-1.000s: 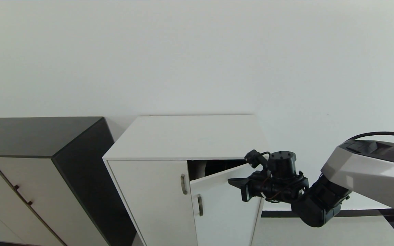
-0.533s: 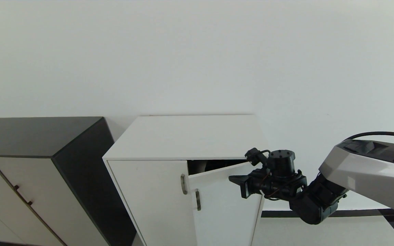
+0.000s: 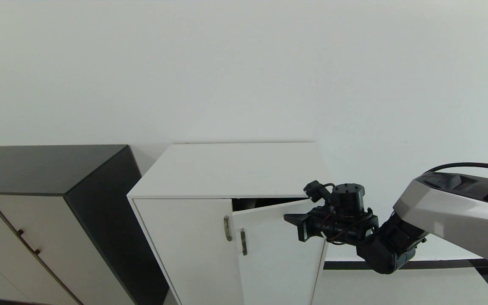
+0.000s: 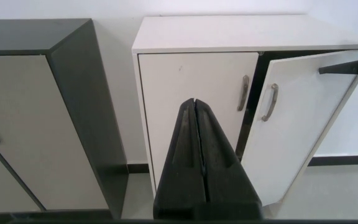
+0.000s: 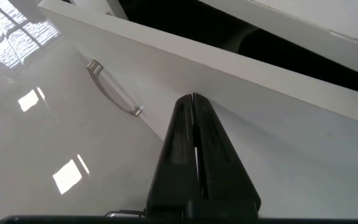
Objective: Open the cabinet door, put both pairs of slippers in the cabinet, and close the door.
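Up close, right gripper [image 5: 193, 98], tips together, against cabinet door [image 5: 278, 137].

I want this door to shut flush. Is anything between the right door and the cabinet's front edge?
Nothing visible does. The right door stands ajar; the gap shows dark interior. A rounded shape lies inside; whether it reaches the door's path is unclear. The right gripper, shut, sits against the door's outer face.

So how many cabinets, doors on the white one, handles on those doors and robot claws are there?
Cabinets: 2 (white cabinet, dark cabinet)
Doors on the white cabinet: 2 (left door, right door)
Handles: 2 (left handle, right handle)
Claws: 2 (left gripper, right gripper)
Total: 8
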